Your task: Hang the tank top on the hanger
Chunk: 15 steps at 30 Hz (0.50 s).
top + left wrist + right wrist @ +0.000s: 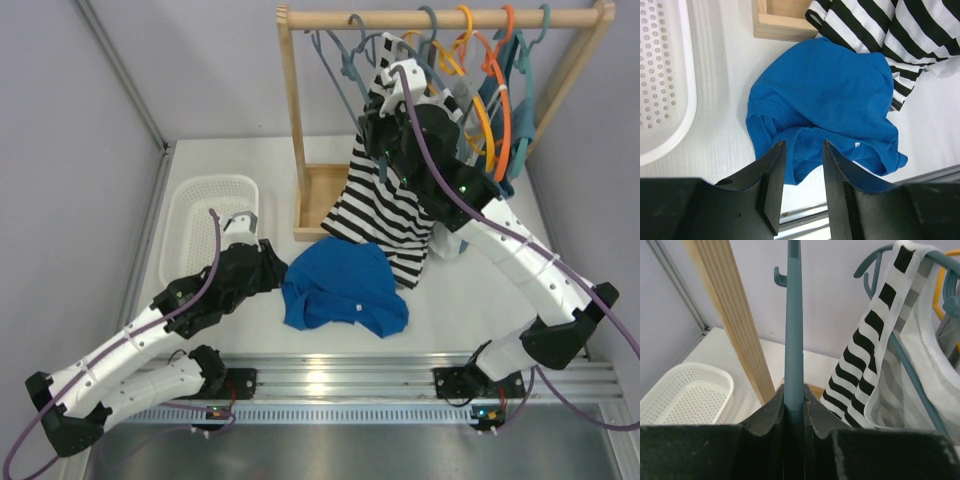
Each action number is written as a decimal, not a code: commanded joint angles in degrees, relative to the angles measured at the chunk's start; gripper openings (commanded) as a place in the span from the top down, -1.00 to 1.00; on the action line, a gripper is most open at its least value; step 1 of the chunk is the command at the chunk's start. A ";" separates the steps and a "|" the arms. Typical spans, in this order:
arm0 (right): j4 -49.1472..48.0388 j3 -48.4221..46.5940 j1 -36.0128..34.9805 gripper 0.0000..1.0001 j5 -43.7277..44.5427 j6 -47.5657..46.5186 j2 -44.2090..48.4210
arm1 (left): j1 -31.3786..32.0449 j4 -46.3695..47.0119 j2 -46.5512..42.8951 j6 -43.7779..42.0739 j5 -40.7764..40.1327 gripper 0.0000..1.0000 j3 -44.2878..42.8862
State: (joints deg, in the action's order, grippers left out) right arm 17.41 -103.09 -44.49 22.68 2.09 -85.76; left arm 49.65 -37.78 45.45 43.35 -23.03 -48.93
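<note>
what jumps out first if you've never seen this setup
The bright blue tank top lies crumpled on the table beside the open left end effector. Behind it a black-and-white striped top hangs from the wooden rack, where the right end effector clamps a slate-blue hanger.

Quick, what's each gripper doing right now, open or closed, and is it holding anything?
Left gripper: open, holding nothing, over the tank top.
Right gripper: closed on the hanger.

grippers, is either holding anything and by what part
The right gripper grips the hanger by one thin bar. The left gripper, open near the tank top, holds nothing.
</note>
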 commanded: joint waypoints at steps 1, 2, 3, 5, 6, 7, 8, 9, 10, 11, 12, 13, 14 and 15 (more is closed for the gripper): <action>-2.21 5.23 -0.51 1.00 0.79 4.58 6.63 | 0.01 1.13 0.08 -0.11 0.00 0.18 0.85; -2.03 6.92 -0.60 1.00 0.53 5.38 8.05 | 0.01 1.39 0.16 -0.02 0.09 0.18 1.11; -1.68 8.50 -0.60 1.00 0.44 6.25 9.37 | 0.01 1.65 0.08 -0.02 0.78 0.17 1.38; 0.69 13.25 -0.60 1.00 -0.34 8.63 13.76 | 0.01 1.66 0.86 0.59 1.23 0.16 1.99; 1.83 14.66 -0.51 1.00 -1.14 9.51 15.17 | 0.01 1.40 1.48 0.94 1.93 0.15 2.25; 5.15 15.98 -0.51 1.00 -2.19 10.30 18.05 | 0.01 0.87 1.92 1.55 2.63 0.15 3.04; 6.66 18.69 -0.51 1.00 -4.63 11.44 19.65 | 0.10 0.69 2.88 2.08 3.42 0.15 3.66; 8.59 20.28 -0.51 1.00 -5.88 11.97 21.23 | 0.10 0.78 3.41 2.52 4.38 0.15 4.53; 10.17 23.69 -0.51 1.00 -7.11 12.50 24.64 | 0.10 1.04 3.76 4.00 6.74 0.15 6.46; 13.32 25.55 -0.60 1.00 -9.99 13.37 26.50 | 0.10 1.82 4.72 4.45 7.90 0.15 7.61; 15.01 27.40 -0.51 1.00 -11.59 13.64 28.26 | 0.19 2.27 5.26 4.98 8.95 0.15 8.75; 16.76 30.46 -0.60 1.00 -12.99 14.34 31.41 | 0.19 2.79 5.96 5.68 10.09 0.15 11.02; 20.70 32.14 -0.60 1.00 -15.10 14.96 32.92 | 0.45 5.06 6.05 5.60 10.89 0.15 12.18; 22.30 33.73 -0.60 1.00 -15.90 15.66 34.67 | 0.54 6.39 6.31 5.43 11.59 0.14 13.32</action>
State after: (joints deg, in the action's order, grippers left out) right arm 32.16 -72.60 -44.51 13.23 14.24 -55.20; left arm 49.74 -36.05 51.20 47.05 -15.75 -38.54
